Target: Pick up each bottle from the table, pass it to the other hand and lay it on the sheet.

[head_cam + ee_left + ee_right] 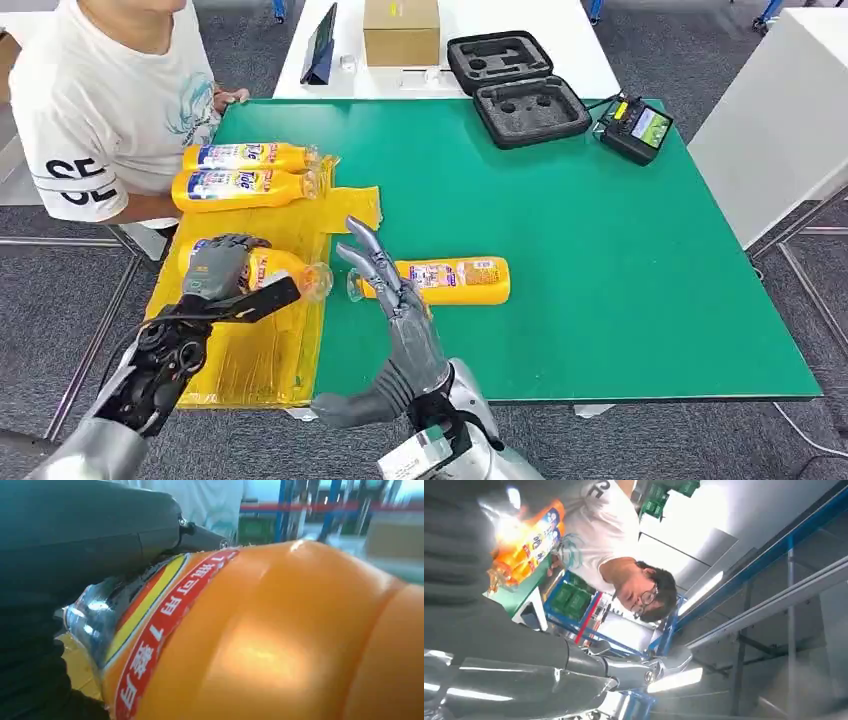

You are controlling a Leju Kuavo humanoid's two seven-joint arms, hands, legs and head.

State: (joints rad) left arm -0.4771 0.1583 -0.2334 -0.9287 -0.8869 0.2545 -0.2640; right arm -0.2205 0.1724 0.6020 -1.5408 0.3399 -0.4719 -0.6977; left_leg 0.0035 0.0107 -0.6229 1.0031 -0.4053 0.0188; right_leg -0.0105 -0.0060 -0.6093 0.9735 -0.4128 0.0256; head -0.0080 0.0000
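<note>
green table (600,250) | left hand (215,270) grips bottle (280,268), label hidden | right hand (385,285) fingers spread

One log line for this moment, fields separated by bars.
left hand: grips bottle over sheet | right hand: open | bottle on table: waiting

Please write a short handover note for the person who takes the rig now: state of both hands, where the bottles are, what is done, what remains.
Left hand: grips the third bottle over the yellow sheet, not let go.
Right hand: holds nothing, fingers apart, raised beside the last bottle.
Done: two bottles lie on the sheet's far end.
Left: lay down the held bottle; then pick up the last bottle from the green table, pass it over and lay it on the sheet.
</note>
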